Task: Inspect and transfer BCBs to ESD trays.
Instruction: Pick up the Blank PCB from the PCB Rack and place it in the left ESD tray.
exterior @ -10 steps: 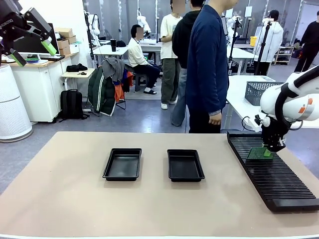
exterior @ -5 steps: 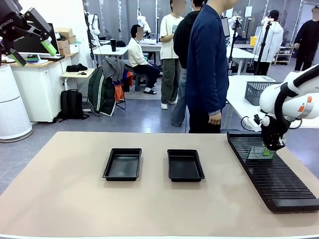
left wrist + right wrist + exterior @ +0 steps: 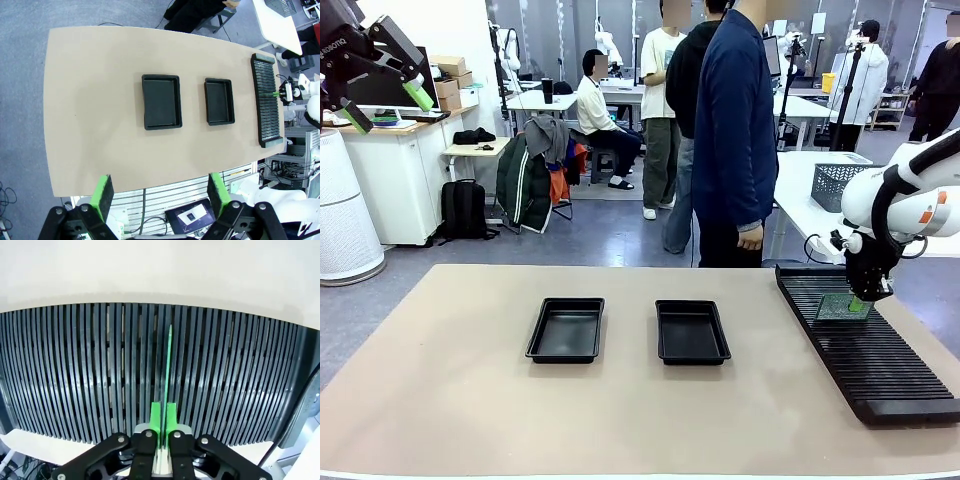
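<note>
The thin, flat, pale-green rectangular BCB board (image 3: 168,355) stands on edge in one slot of the long black ribbed plastic rack (image 3: 885,375), which lies at 3 o'clock on the smooth beige tabletop (image 3: 450,400). The right arm's black two-finger end effector (image 3: 163,415) is pinched narrow on the board's upper edge, with its bright-green pads flat against both faces. To do this step well, I judge that the lift should run straight up along the slot, with no twist. So thin a board could bind or flex against the hard ribs, and it should be turned for inspection only once it is clear of them. Toward 9 o'clock from the rack, near the tabletop's centre, two shallow black rectangular plastic ESD trays (image 3: 560,357) (image 3: 693,359) with raised rims and faintly glossy floors sit side by side, apart, both empty. The left arm's end effector (image 3: 387,105) hangs high at 10 o'clock, its jaws spread wide and holding nothing.
</note>
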`<state>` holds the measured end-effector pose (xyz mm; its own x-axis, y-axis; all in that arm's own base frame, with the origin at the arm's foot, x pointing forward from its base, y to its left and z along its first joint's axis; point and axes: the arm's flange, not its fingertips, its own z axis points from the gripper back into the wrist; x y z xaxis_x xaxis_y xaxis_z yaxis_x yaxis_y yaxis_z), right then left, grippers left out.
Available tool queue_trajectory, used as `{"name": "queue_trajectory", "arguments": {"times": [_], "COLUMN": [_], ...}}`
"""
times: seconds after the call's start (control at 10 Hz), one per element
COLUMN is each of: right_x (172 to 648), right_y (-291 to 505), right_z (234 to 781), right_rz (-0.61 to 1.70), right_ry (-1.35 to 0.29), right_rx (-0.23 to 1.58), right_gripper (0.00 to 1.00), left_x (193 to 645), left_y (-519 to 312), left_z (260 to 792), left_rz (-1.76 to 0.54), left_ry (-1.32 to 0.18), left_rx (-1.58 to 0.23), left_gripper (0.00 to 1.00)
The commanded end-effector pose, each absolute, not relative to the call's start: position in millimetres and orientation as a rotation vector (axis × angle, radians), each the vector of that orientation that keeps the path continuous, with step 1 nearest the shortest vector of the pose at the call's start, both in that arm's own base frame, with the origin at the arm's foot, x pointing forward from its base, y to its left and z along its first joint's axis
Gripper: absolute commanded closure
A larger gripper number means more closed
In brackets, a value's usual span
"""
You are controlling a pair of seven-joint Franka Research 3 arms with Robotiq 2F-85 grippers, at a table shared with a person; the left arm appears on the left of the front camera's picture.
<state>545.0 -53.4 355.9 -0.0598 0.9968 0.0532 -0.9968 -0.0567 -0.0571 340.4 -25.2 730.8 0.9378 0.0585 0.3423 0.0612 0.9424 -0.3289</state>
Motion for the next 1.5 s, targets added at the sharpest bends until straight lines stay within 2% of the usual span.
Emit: {"name": "queue_trajectory", "arguments": {"times": [0.0, 0.1, 0.4, 0.8, 1.1, 1.4], "right_x": [550, 550, 548, 534, 513, 478], "right_y": [-56, -55, -55, -58, -62, -69], "right_z": [357, 356, 360, 398, 469, 565], "right_rz": [1.629, 1.630, 1.630, 1.617, 1.601, 1.564], "right_ry": [-0.063, -0.061, -0.065, -0.059, -0.100, -0.154], "right_rx": [0.014, 0.017, 0.020, 0.017, -0.025, -0.051], "right_gripper": [0.97, 1.00, 1.00, 1.00, 1.00, 1.00], "left_x": [339, 339, 339, 339, 339, 339], "left_y": [-25, -25, -25, -25, -25, -25], "left_z": [728, 728, 728, 728, 728, 728], "left_rz": [0.004, 0.004, 0.004, 0.004, 0.004, 0.004], "left_ry": [-0.353, -0.353, -0.353, -0.353, -0.353, -0.353], "left_rx": [-0.349, -0.349, -0.349, -0.349, -0.349, -0.349], "left_gripper": [0.00, 0.00, 0.00, 0.00, 0.00, 0.00]}}
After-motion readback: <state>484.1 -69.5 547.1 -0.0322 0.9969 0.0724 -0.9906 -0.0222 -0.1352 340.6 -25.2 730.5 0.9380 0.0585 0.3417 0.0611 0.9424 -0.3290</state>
